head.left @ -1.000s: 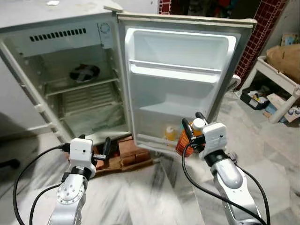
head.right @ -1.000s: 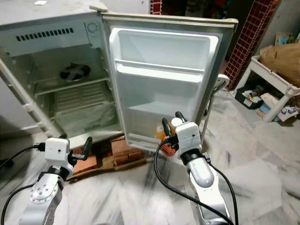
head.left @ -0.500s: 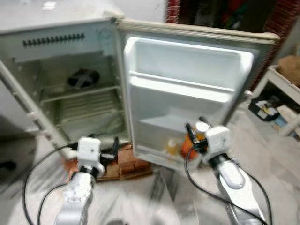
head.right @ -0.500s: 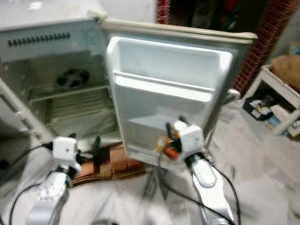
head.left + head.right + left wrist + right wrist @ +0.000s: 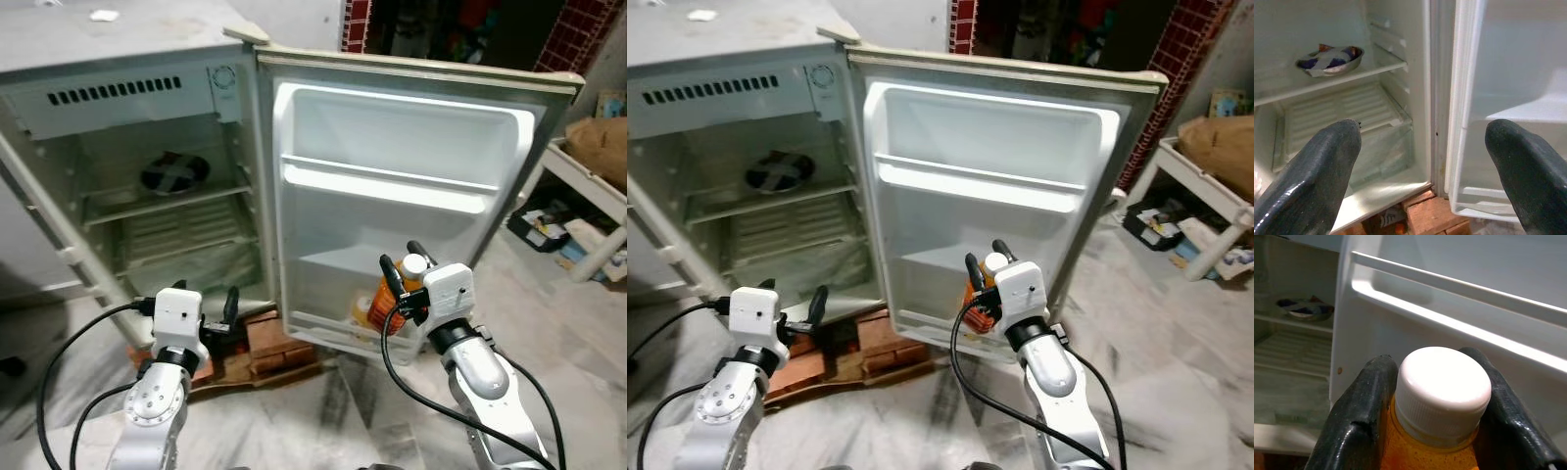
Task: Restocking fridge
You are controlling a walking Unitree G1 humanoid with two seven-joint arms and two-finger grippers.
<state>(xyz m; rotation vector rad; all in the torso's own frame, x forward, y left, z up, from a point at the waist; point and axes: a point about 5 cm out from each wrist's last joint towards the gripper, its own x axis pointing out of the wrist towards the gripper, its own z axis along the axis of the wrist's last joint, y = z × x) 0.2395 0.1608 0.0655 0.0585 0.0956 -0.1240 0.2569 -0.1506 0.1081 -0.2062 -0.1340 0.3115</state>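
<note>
So on the left there's the small white fridge [image 5: 127, 176] standing wide open on the marble floor [image 5: 323, 411]. A shallow metal bowl with a dark blue and white patterned cloth [image 5: 173, 172] sits on its upper shelf, and the ribbed lower shelf is under that. The left gripper [image 5: 206, 313] hangs low in front of the cabinet's bottom edge, fingers spread apart with nothing between them; from the left wrist view you look straight past both black fingers [image 5: 1312, 176] into the cabinet. Just behind it, reddish-brown bricks [image 5: 269, 338] prop up the fridge base.

Moving right, the white fridge door [image 5: 402, 196] is swung fully open, with 2 moulded shelves in the upper part and a low rack at the bottom. The orange juice bottle with a white ribbed screw cap [image 5: 1442, 391] is up against the door's lower rack, clamped at the neck by the right gripper [image 5: 404, 272], 1 finger on each side of the cap. Another yellow-orange bottle [image 5: 363, 309] sits in that rack just beside it.

Far right: a white table [image 5: 588, 186] with a brown sack [image 5: 600, 122] on top and clutter underneath.
</note>
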